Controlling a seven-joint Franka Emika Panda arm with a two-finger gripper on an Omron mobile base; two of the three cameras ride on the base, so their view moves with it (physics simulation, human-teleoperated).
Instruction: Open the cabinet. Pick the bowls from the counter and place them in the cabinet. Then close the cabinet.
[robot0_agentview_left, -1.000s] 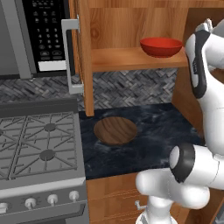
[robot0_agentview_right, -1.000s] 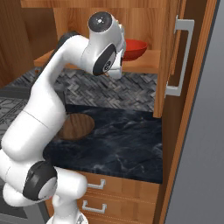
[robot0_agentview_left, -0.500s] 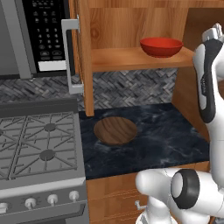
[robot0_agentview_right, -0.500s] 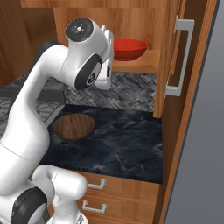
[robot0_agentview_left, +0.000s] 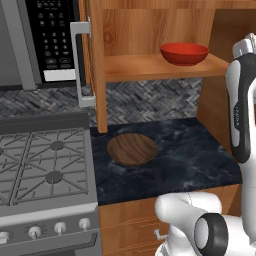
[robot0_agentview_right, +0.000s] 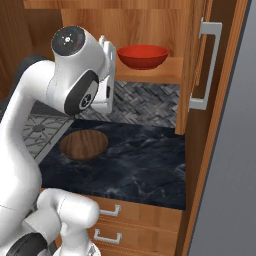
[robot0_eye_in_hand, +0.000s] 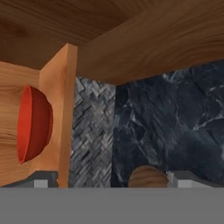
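Bowls sat in two places, taken here from the cabinet (robot0_agentview_left: 150, 45). That cabinet stood open: its left door (robot0_agentview_left: 94, 65) swung out edge-on beside the black microwave (robot0_agentview_left: 50, 40), and its right door (robot0_agentview_right: 200, 65) swung out with a grey bar handle (robot0_agentview_right: 210, 65) on its face. The red bowl (robot0_agentview_left: 184, 53) rested upright on the wooden shelf (robot0_agentview_left: 145, 67) inside the cabinet, toward the right end of that shelf. The wood-grain bowl (robot0_agentview_left: 132, 149) lay on the dark marbled table (robot0_agentview_left: 185, 155) below the cabinet, under the left part of the opening and near the gas stove (robot0_agentview_left: 42, 165), well apart from the red bowl.

The white arm (robot0_agentview_right: 75, 85) stood in front of the cabinet, its upper part raised near the shelf's height and close to the red bowl in the right base view. The tool (robot0_eye_in_hand: 109, 180) was spread wide and empty, one fingertip (robot0_eye_in_hand: 43, 180) low beside the shelf edge and the other over the table. In the hand view, rolled on its side, the red bowl (robot0_eye_in_hand: 33, 124) showed against the shelf and the wood-grain bowl (robot0_eye_in_hand: 148, 177) peeked up between the fingertips. The herringbone tile wall (robot0_agentview_left: 150, 102) ran behind the table beneath the cabinet.
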